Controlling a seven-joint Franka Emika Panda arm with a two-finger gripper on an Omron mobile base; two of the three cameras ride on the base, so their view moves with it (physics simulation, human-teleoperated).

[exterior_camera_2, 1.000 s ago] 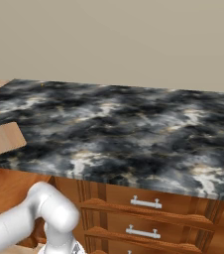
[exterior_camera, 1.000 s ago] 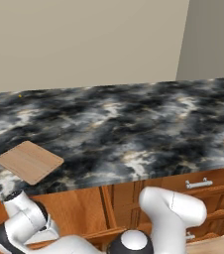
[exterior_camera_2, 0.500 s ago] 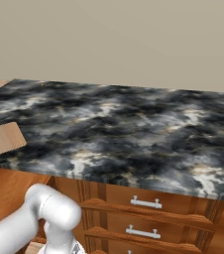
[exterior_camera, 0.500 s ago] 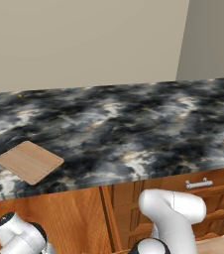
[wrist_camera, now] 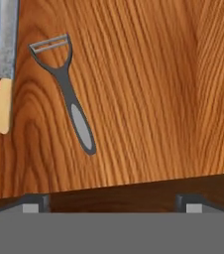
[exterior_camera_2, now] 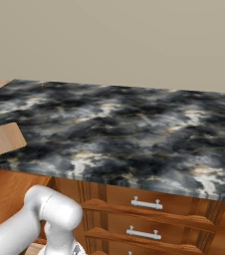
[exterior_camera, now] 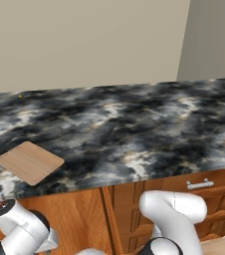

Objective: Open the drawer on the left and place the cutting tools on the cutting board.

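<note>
In the hand view the hand (wrist_camera: 111,201) looks down onto the wooden floor of the drawer (wrist_camera: 148,89), its two finger tips standing far apart at the lower left and lower right of the frame with nothing between them, so it is wide open and holds nothing. The peeler (wrist_camera: 64,89) lies in the upper left of that view, its Y-shaped head toward the top and its grey-inset handle slanting down to the right; the knife (wrist_camera: 4,64) lies just beside it at the left edge, blade toward the top, pale wooden handle below, partly cut off by the frame. The two tools are apart but near each other. The cutting board (exterior_camera: 30,162) rests on the dark marbled surface (exterior_camera: 134,124) at the lower left of the left base view, close to the front edge, and shows at the left edge of the right base view. Both tools seem not yet picked up. The risks, as a judgement: both lie ahead of the line between the fingers, so a straight descent would close on bare wood; the thin, flat peeler handle could slide or pivot if pinched off-centre; and a wide grasp near the peeler could nudge the knife.
</note>
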